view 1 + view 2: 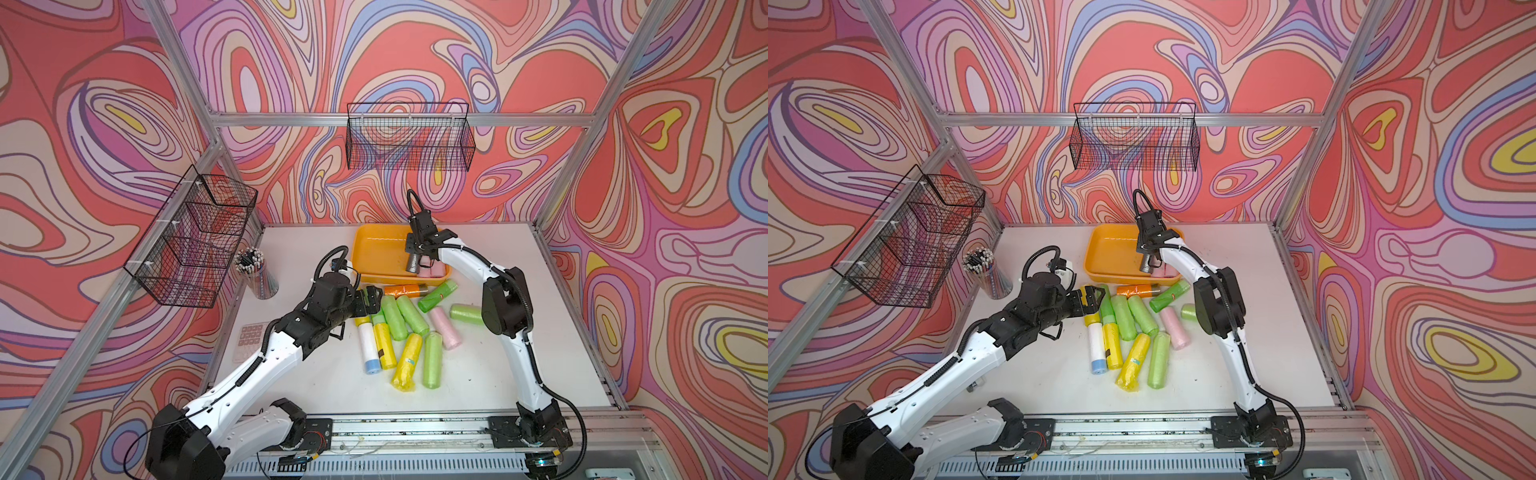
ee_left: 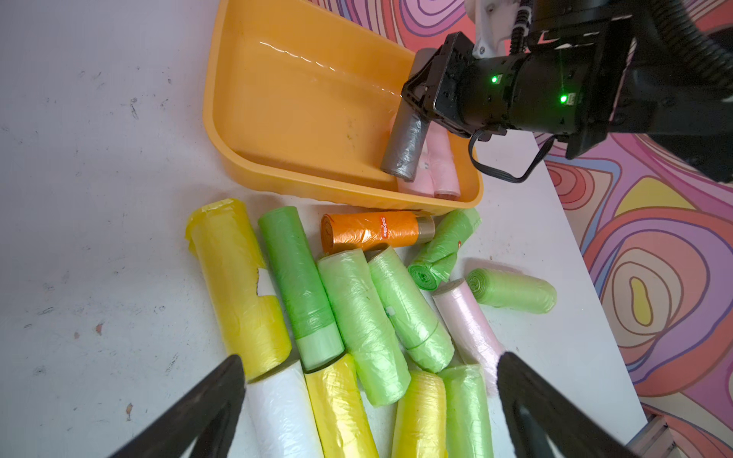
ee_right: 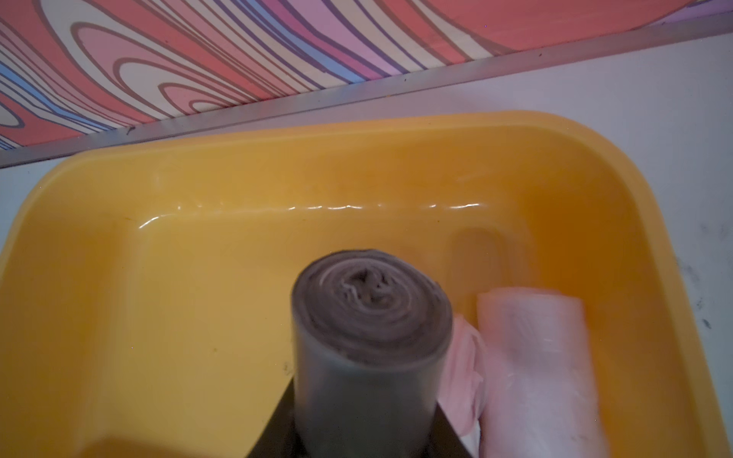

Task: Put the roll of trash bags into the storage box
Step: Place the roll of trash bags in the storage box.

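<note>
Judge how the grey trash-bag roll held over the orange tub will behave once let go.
Likely to roll: the grey roll is a smooth cylinder over the storage box floor, though the pink rolls beside it may stop it. Probably light and slightly squashy: wound thin film, wrinkled surface.

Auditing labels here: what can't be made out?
In a top view, the calculator is mostly behind the left arm.
In both top views, the right arm covers one end of a green roll.
In the right wrist view, the grey roll hides whether it touches the storage box floor.
In both top views, the pens are too small to count.
</note>
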`<action>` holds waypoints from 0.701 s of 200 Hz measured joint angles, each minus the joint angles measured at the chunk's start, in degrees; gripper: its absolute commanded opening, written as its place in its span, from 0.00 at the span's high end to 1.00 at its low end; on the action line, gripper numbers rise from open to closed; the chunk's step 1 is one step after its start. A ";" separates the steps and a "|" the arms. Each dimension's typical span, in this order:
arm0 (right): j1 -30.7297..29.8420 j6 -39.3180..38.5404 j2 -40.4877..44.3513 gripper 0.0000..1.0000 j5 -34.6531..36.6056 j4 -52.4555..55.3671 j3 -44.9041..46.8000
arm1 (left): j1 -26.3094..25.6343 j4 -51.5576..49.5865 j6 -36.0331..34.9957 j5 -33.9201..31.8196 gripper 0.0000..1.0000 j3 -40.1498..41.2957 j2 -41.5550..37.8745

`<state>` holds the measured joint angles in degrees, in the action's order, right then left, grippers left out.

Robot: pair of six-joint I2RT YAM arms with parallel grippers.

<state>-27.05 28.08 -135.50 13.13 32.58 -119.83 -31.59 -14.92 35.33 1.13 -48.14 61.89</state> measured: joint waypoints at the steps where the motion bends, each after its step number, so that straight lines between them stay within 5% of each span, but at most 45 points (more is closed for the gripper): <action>1: 0.00 -0.02 -0.04 0.83 0.00 0.00 0.00 | 0.00 -0.04 0.00 -0.07 0.00 -0.07 0.02; 94: -0.02 -1.33 -3.89 0.77 -0.35 -0.79 -1.29 | 0.00 -1.73 -0.79 -0.59 0.00 -0.74 1.92; 140: 0.02 -1.46 -3.91 0.40 -0.28 0.11 -1.36 | 0.00 -2.86 -1.53 -1.36 0.00 -2.08 3.02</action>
<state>-27.03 26.61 -139.41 12.84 32.69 -121.19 -31.59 -17.78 33.80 -0.23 -50.22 64.90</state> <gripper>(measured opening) 0.523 0.999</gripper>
